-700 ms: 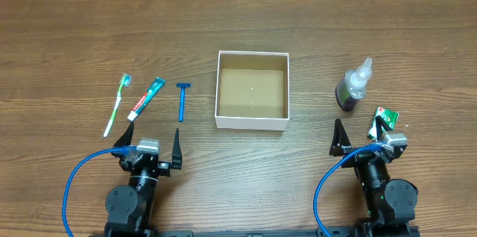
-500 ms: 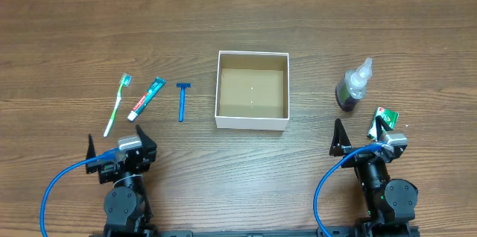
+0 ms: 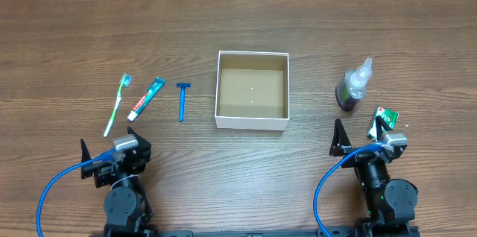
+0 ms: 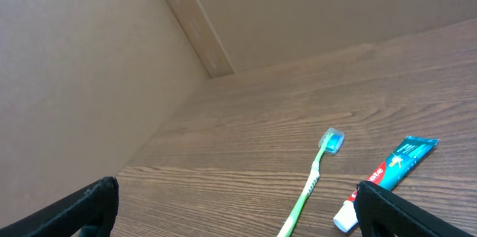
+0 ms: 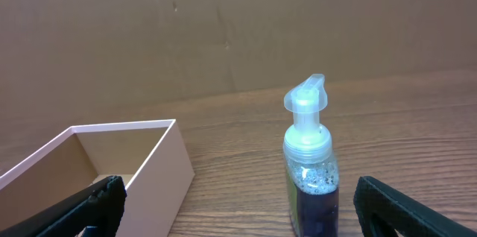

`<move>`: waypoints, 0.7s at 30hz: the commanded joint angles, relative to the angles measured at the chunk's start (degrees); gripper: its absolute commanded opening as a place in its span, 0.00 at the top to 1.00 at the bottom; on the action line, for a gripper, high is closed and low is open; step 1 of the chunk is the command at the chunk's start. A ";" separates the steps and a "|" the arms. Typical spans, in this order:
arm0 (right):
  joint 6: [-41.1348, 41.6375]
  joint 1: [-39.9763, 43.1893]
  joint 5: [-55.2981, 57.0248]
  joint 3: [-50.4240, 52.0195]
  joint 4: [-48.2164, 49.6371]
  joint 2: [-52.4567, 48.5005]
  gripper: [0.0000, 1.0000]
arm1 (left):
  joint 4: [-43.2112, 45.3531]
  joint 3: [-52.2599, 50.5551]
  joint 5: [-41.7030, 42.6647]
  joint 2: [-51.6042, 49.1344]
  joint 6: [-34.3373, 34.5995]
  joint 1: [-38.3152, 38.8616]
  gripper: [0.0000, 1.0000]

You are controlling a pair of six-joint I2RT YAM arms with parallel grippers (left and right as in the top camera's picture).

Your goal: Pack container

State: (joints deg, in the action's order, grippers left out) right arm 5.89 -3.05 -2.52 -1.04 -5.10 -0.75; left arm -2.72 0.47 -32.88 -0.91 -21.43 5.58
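Observation:
The container (image 3: pixel 220 88), a low white square box with a brown bottom, stands empty at the table's middle; its corner shows in the right wrist view (image 5: pixel 156 177). Left of it lie a blue razor (image 3: pixel 181 100), a toothpaste tube (image 3: pixel 146 98) (image 4: pixel 387 179) and a green toothbrush (image 3: pixel 116 105) (image 4: pixel 313 177). To the right stands a pump bottle of dark liquid (image 3: pixel 352 86) (image 5: pixel 309 166), with a small green packet (image 3: pixel 387 117) below it. My left gripper (image 3: pixel 109 147) (image 4: pixel 238 211) is open and empty near the front edge, turned toward the toothbrush. My right gripper (image 3: pixel 358 136) (image 5: pixel 238 207) is open and empty, facing the bottle.
A pale cardboard wall (image 4: pixel 89 65) (image 5: pixel 238 28) runs behind the wooden table (image 3: pixel 298 13). Blue cables (image 3: pixel 52 192) loop from both grippers to the front edge.
My left gripper has swung to the left, from facing the razor area to facing the toothbrush and toothpaste. The right arm and all objects have not moved.

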 commanded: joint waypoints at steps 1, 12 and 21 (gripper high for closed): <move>-0.35 -0.22 0.50 0.57 0.39 0.37 0.00 | 0.02 -0.20 -1.64 0.63 -0.87 -0.11 0.00; -0.35 -0.22 0.52 0.55 0.42 0.37 0.00 | 0.02 -0.20 -1.64 0.63 -0.87 -0.11 0.00; -0.35 -0.22 0.52 0.57 0.42 0.37 0.00 | -0.02 -0.20 -5.01 0.63 -8.20 -0.15 0.00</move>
State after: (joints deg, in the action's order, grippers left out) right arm 5.93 -3.05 -2.50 -1.04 -5.17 -0.75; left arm -2.74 0.45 -35.33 -0.91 -25.76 5.58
